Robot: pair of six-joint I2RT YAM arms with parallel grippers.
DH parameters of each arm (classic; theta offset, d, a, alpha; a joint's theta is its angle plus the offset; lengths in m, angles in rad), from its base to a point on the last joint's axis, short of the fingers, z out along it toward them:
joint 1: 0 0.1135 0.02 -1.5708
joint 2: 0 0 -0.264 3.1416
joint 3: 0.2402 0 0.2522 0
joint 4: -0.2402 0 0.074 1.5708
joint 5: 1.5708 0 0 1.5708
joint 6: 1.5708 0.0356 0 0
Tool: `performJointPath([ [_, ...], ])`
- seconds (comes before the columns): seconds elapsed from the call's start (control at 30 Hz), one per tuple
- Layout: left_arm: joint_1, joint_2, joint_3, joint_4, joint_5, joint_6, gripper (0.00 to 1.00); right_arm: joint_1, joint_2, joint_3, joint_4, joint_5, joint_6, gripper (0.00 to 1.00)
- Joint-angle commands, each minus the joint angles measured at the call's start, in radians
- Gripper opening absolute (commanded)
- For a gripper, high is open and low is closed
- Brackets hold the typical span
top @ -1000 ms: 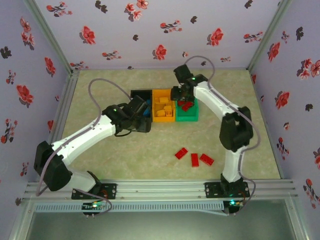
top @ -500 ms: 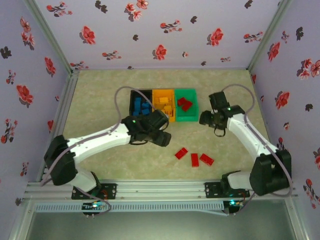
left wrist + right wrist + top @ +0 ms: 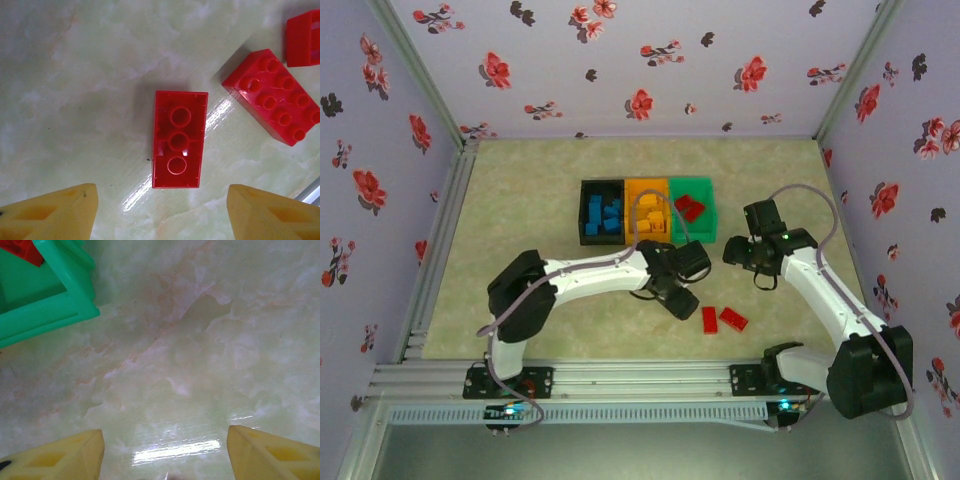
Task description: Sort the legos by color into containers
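I've the left gripper [image 3: 162,202] open, empty, over a red lego [image 3: 179,146] on the table [image 3: 75,75] — seemingly underside up. Next: lower, pinch, carry to the green bin [image 3: 45,307]. Right gripper [image 3: 165,445] open, empty.

We see a pale, green-beige marbled worktop [image 3: 540,170] enclosed by a back wall [image 3: 640,70], left wall [image 3: 370,200] and right wall [image 3: 920,200] papered in lilac with red and dark flowers (metal posts [image 3: 420,70] mark the back corners). An aluminium rail [image 3: 640,378] edges the near side; we note soft glare [image 3: 175,450] on the glossy surface.
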Motion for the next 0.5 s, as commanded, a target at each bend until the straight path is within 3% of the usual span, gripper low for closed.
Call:
performJointPath([
  [0.0,-0.002,0.038,0.044,-0.06,0.029,0.052,0.69,-0.006,0.007,0.007,-0.027,0.001,0.011,0.67],
  [0.47,-0.006,0.171,0.122,-0.057,0.043,0.041,0.68,-0.006,0.016,0.024,-0.042,-0.008,-0.005,0.67],
])
